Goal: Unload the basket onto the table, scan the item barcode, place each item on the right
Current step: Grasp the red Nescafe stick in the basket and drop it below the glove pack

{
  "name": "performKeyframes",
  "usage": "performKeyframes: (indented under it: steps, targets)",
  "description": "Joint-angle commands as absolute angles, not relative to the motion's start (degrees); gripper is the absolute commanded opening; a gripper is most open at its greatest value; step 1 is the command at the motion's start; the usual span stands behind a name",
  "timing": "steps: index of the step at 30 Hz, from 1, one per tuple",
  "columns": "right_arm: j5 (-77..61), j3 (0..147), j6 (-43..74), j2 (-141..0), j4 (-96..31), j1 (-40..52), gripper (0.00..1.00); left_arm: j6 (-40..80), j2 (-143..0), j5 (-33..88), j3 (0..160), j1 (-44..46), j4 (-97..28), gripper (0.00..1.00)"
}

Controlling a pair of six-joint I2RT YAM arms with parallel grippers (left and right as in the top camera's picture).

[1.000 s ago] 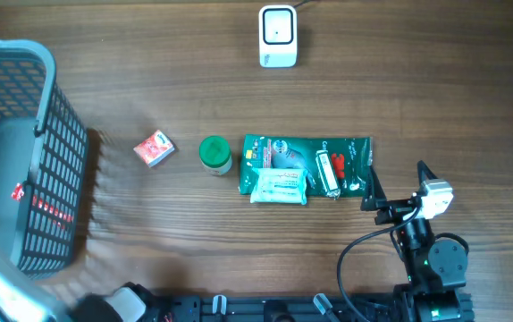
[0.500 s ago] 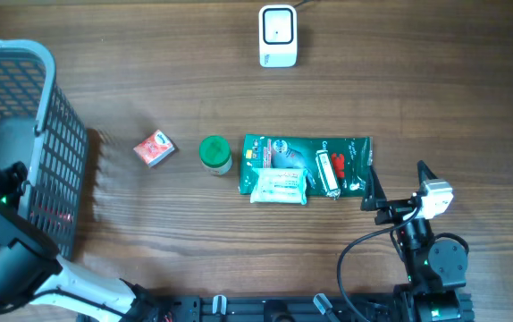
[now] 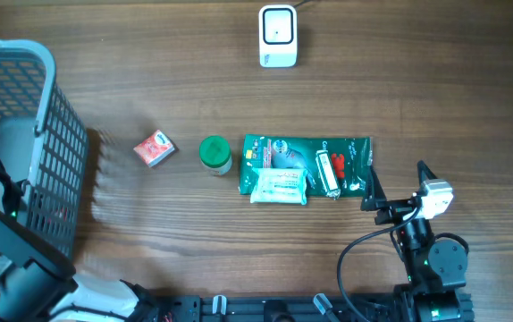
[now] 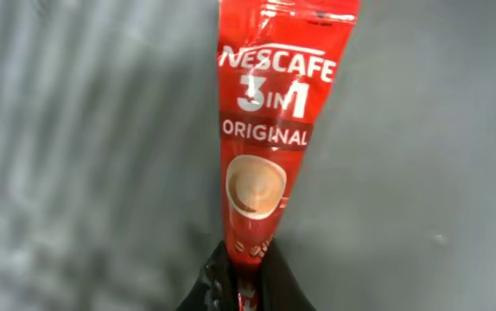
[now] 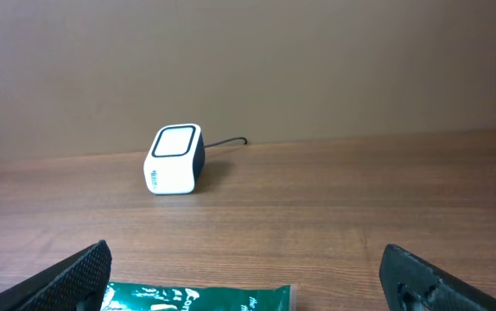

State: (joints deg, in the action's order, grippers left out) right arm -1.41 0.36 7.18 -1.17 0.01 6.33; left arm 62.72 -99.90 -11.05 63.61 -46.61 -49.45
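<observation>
Looking from overhead, the scanner (image 3: 277, 36) sits at the far edge of the bench (image 3: 194, 241), well apart from the basket (image 3: 55, 170) where the left arm (image 3: 11, 259) reaches. Left wrist: left jaws clamped on a red sachet (image 4: 270, 130), low in the basket. Right wrist: right jaws apart, empty. Item gripped, I'd say; carrying and scanning not yet done.

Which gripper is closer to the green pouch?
Right. The right gripper sits just right of the pouch; the left gripper is far off at the basket, pinching a red sachet.
</observation>
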Motion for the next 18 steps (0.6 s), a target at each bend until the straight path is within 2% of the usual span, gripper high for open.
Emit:
performKeyframes:
  steps: [1, 7, 11, 15, 18]
  targets:
    - [-1.3, 0.3, 6.2, -0.8, 0.3, 6.4, 1.00, 55.4, -89.5, -18.6, 65.2, -46.7, -48.0, 0.04]
    - [-1.3, 0.3, 6.2, -0.8, 0.3, 6.4, 1.00, 47.1, -77.6, -15.0, 65.2, -46.6, -44.2, 0.04]
    - [-1.3, 0.3, 6.2, -0.8, 0.3, 6.4, 1.00, 33.7, -66.8, 3.7, 65.2, -46.0, -37.8, 0.04]
    - [-1.3, 0.3, 6.2, -0.8, 0.3, 6.4, 1.00, 33.2, -55.6, 11.5, 65.2, -43.5, -36.3, 0.04]
    - [-1.3, 0.3, 6.2, -0.8, 0.3, 6.4, 1.00, 33.4, -46.3, 28.0, 65.2, -38.9, -32.1, 0.04]
